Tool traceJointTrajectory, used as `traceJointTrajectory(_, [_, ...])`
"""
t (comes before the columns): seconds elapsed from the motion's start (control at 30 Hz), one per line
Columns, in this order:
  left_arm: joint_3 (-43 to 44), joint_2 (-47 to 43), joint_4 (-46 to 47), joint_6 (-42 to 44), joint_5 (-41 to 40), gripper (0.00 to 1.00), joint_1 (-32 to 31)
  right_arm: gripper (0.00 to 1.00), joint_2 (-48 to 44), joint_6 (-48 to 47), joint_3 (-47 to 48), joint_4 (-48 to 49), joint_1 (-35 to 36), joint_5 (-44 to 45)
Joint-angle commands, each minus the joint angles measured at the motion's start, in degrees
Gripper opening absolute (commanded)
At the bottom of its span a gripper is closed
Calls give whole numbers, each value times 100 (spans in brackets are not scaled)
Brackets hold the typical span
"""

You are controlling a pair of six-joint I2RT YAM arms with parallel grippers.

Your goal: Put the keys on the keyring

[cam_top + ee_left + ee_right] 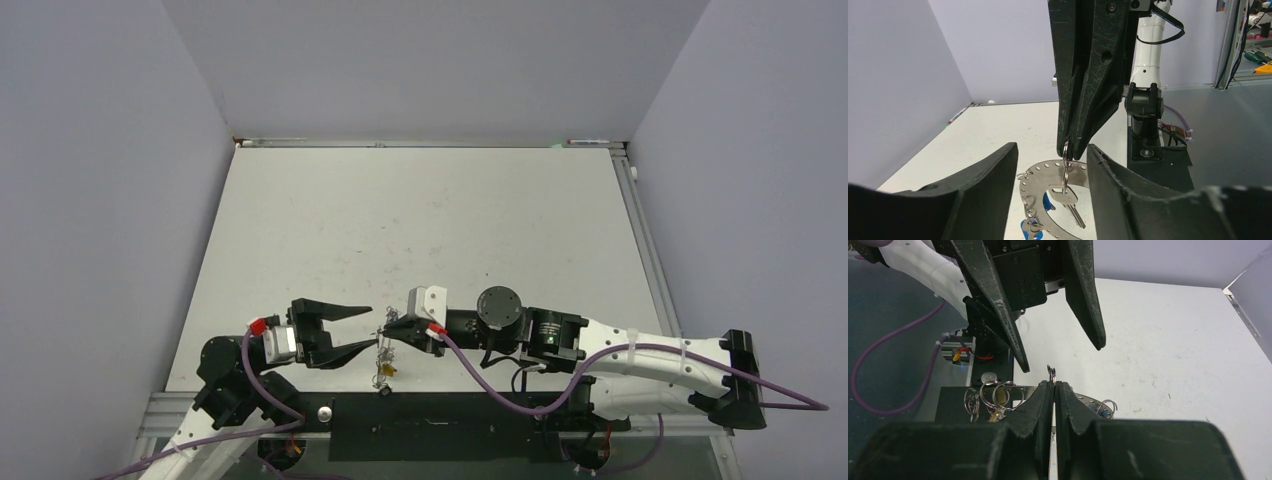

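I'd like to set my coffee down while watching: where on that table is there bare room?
The whole far stretch of the table, from the back wall toward the near edge, looks bare. It's crowded at that near edge, where the left gripper and right gripper meet at the keyring and keys.

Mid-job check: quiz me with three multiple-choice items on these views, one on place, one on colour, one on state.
1. Over the table, the keyring is: A at the far edge; B at the near edge; C at the right edge.
2. The key hanging from the small loop is: A red; B silver; C green.
3. The left gripper is: A open; B shut on the key; C shut on the keyring.
Answers: B, the top view shows it there; B, bare metal; A, its fingers stand apart while the right gripper pinches the loop.
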Motion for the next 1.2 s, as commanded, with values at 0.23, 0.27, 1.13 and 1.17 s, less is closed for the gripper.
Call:
traceJointTrajectory(0.23, [141,151,357,-239,355,36,54,5,-386,230,-188,1317,73,-67])
traceJointTrajectory(0.27, [141,158,365,-239,373,36,54,5,-398,226,-196,1345,81,-56])
traceJointTrajectory(1.13, [81,168,415,-257,375,14,54,5,-93,195,3,1363,134,-299])
traceJointTrajectory(1.17, [79,168,416,-253,376,13,49,5,-92,195,3,1371,143,-299])
